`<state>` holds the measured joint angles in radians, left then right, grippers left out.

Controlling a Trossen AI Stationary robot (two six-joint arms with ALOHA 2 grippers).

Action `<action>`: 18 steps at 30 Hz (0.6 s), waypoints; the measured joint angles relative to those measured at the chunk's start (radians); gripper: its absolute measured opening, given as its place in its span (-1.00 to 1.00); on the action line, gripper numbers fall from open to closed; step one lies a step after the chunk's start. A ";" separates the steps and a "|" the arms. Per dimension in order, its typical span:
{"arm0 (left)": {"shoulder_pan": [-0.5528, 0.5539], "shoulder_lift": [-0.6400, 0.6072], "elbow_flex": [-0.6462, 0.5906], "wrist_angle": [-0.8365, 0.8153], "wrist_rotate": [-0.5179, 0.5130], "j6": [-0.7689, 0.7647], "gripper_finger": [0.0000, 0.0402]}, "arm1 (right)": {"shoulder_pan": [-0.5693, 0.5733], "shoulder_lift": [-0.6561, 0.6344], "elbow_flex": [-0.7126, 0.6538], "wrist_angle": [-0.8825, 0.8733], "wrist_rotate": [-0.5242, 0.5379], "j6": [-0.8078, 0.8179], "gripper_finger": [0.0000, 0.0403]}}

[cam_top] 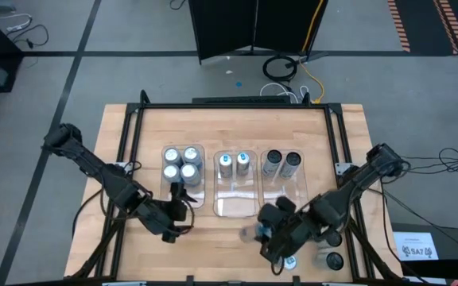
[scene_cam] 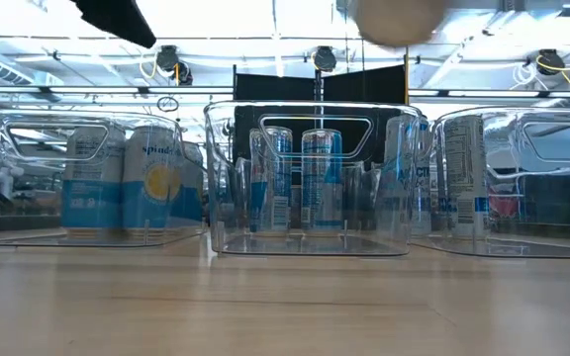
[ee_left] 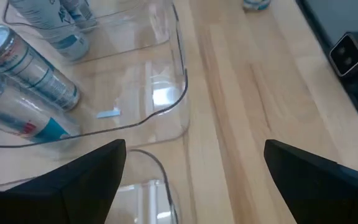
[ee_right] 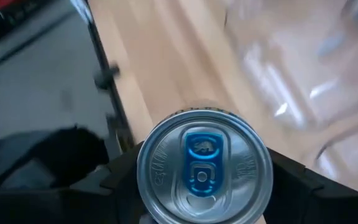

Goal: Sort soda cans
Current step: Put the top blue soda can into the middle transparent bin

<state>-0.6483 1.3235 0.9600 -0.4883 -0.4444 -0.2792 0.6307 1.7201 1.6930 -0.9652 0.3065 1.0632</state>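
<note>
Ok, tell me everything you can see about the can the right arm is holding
The can is a silver metal cylinder whose top has a blue tab and a blue-marked opening. It is tilted between the fingers of the right hand, which is closed on its sides. It is held over the wooden table near the front edge, in front of the clear bins and outside them. Its side label is hidden.

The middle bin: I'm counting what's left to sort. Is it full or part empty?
Part empty. The middle bin holds two blue-topped cans at its far end; its near half is bare in the high view.
</note>
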 joint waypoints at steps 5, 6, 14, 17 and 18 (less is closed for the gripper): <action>0.000 -0.075 -0.110 0.111 0.002 0.000 0.94 | -0.103 -0.003 0.151 -0.071 0.050 -0.150 0.14; 0.000 -0.090 -0.130 0.124 0.002 0.000 0.94 | -0.131 -0.001 0.175 -0.083 0.045 -0.176 0.14; 0.000 -0.190 -0.247 0.235 0.002 0.026 0.94 | -0.363 0.078 0.315 -0.188 -0.100 -0.319 0.14; 0.000 -0.206 -0.270 0.273 0.002 0.056 0.94 | -0.428 0.123 0.326 -0.205 -0.138 -0.360 0.14; 0.000 -0.210 -0.273 0.277 0.002 0.062 0.94 | -0.447 0.138 0.327 -0.206 -0.156 -0.372 0.14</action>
<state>-0.6479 1.1139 0.6867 -0.2116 -0.4423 -0.2168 0.1837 1.8581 2.0198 -1.1709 0.1504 0.6917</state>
